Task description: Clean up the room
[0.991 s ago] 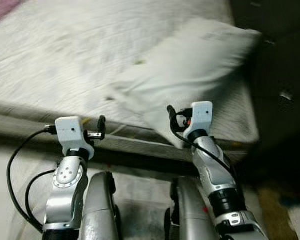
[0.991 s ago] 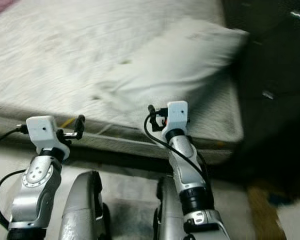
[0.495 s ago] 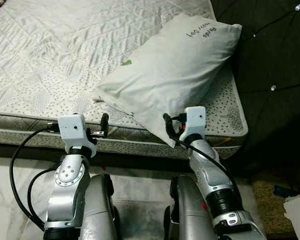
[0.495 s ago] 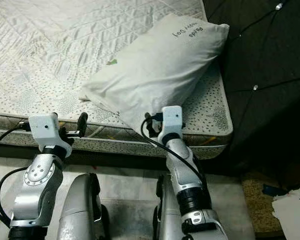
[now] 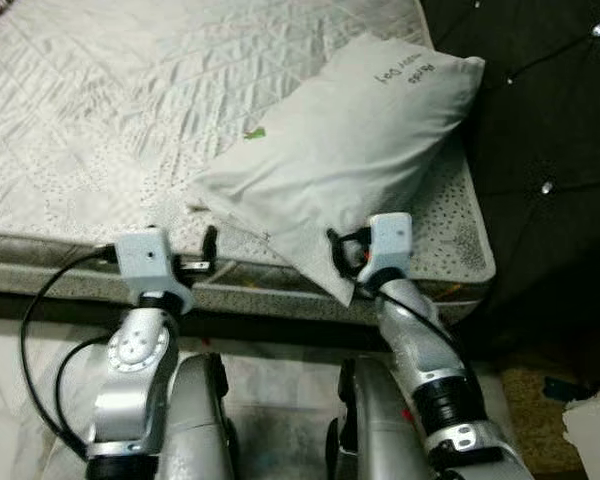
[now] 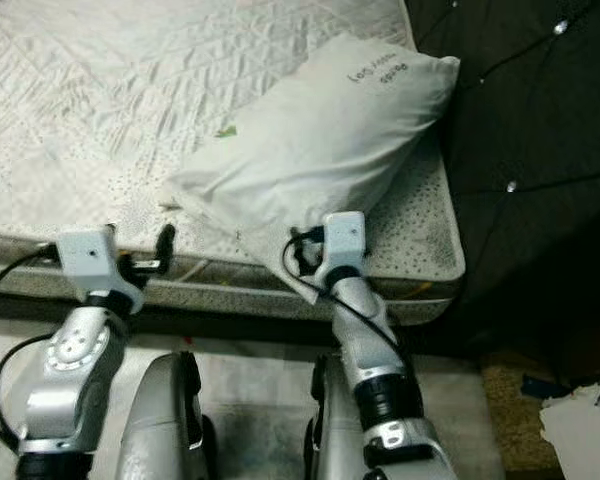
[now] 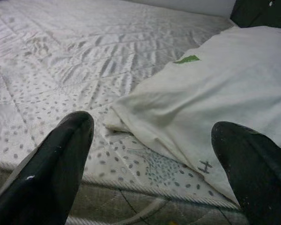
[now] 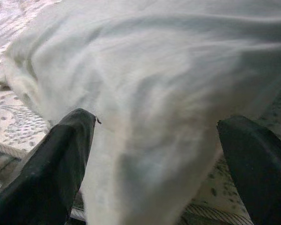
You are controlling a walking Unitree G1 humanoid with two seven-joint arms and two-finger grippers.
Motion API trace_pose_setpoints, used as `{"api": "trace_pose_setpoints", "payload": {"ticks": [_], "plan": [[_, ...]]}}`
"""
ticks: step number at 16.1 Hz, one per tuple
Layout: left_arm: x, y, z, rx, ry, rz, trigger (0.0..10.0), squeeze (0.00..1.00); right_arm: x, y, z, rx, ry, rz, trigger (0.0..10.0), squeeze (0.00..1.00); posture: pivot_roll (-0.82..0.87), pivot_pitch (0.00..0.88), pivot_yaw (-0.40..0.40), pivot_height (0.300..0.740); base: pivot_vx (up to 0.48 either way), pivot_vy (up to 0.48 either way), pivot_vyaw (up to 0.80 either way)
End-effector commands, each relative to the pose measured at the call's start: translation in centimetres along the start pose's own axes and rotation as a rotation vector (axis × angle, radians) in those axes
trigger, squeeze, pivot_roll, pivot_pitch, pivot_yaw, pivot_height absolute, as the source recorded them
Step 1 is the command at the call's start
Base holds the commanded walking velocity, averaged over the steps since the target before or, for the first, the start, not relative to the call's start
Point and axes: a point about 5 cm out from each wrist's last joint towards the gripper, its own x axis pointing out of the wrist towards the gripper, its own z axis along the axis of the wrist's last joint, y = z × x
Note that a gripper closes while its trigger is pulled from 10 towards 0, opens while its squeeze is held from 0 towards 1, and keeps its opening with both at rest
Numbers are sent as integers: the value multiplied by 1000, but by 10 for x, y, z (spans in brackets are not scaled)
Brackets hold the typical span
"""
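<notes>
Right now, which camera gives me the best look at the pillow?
The left eye view: the whole pillow lies on the mattress corner, writing uppermost. The left wrist view catches its near corner; the right wrist view is a blurred close-up.

Bare mattress (image 5: 130,110) open ahead of left end effector (image 7: 150,154); pillow (image 5: 350,150) blocks right end effector (image 8: 154,154).
</notes>
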Motion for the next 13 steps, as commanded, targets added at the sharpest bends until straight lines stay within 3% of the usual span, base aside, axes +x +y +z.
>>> {"api": "trace_pose_setpoints", "payload": {"ticks": [1, 6, 13], "plan": [[0, -4, -1, -11, 1, -27, 10000, 0, -2, -7, -6, -10, 29, -11, 10000, 0, 79, 152, -24, 582, 326, 0, 0], [1, -5, -2, -18, 3, -32, 10000, 0, -2, -6, -9, -39, 48, 3, 10000, 0, 79, 151, -24, 582, 326, 0, 0], [1, -6, -5, -30, 25, -25, 10000, 0, -5, -8, -23, -82, 145, 65, 10000, 0, 78, 144, -24, 582, 0, 0, 0]]}}
